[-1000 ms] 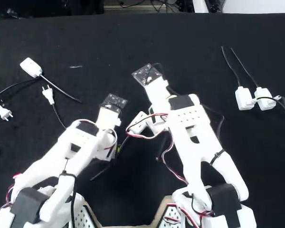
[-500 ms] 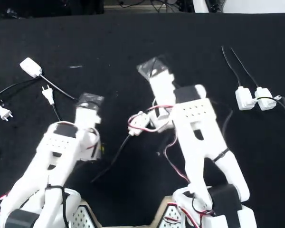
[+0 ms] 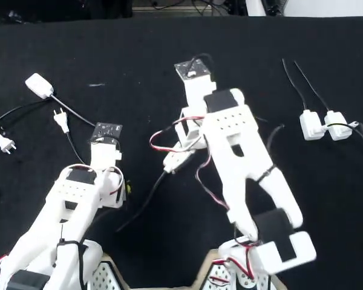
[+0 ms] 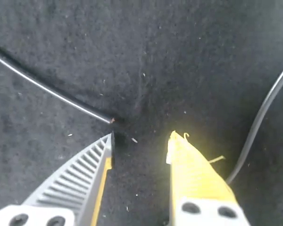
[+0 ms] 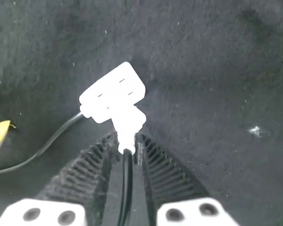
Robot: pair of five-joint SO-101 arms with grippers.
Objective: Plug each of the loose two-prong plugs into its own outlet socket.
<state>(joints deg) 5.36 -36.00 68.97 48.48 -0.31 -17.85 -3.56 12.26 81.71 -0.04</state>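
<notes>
My right gripper (image 5: 126,141) is shut on the neck of a white plug (image 5: 128,123), whose black cable runs back between the fingers. The plug's front meets a white socket block (image 5: 112,93) lying on the black mat; a second cable leaves that block sideways. From above, this gripper (image 3: 192,68) sits mid-table toward the back. My left gripper (image 4: 140,137) is open just above the mat, its grey finger (image 4: 92,165) beside the cut end of a black cable (image 4: 61,96). Two loose white plugs (image 3: 61,120) (image 3: 5,143) and a white socket (image 3: 39,86) lie at the far left, beyond the left gripper (image 3: 107,130).
Two white plug-and-socket pairs (image 3: 311,124) (image 3: 337,125) rest at the right with thin cables trailing back. Another black cable (image 4: 262,110) curves past the yellow finger (image 4: 193,174). A loose cable (image 3: 142,202) lies between the two arms.
The left arm has swung left toward the loose plugs. The right arm has stretched farther back across the table, still holding the plug.
</notes>
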